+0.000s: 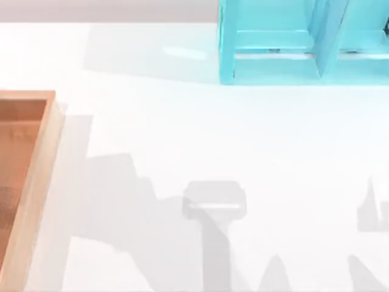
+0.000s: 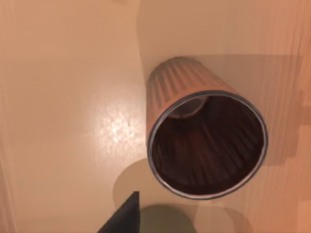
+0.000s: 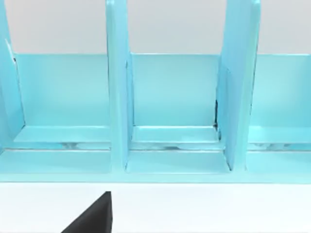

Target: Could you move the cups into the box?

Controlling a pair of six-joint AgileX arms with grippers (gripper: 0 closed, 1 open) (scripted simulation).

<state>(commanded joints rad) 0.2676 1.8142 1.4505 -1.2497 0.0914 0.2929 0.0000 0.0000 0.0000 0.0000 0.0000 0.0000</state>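
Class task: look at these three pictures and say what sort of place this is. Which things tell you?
Probably a real tabletop test scene, not a lived-in room: a plain white table, a large shallow wooden box at its left edge holding a reddish-brown ribbed cup, and a turquoise shelf-like frame at the back.

You are looking at a real test bench, not a lived-in room: a plain white worktop (image 1: pixel 182 134) with flat, even lighting and crisp arm shadows falling across it, and a pale blank backdrop behind. The few props look staged: a turquoise shelf frame (image 1: pixel 285 48) at the far edge, its dividers standing just ahead of your right arm's dark fingers (image 3: pixel 92 216), and a wooden box (image 1: pixel 36 182) at the left edge. The frame is scuffed at its joints.
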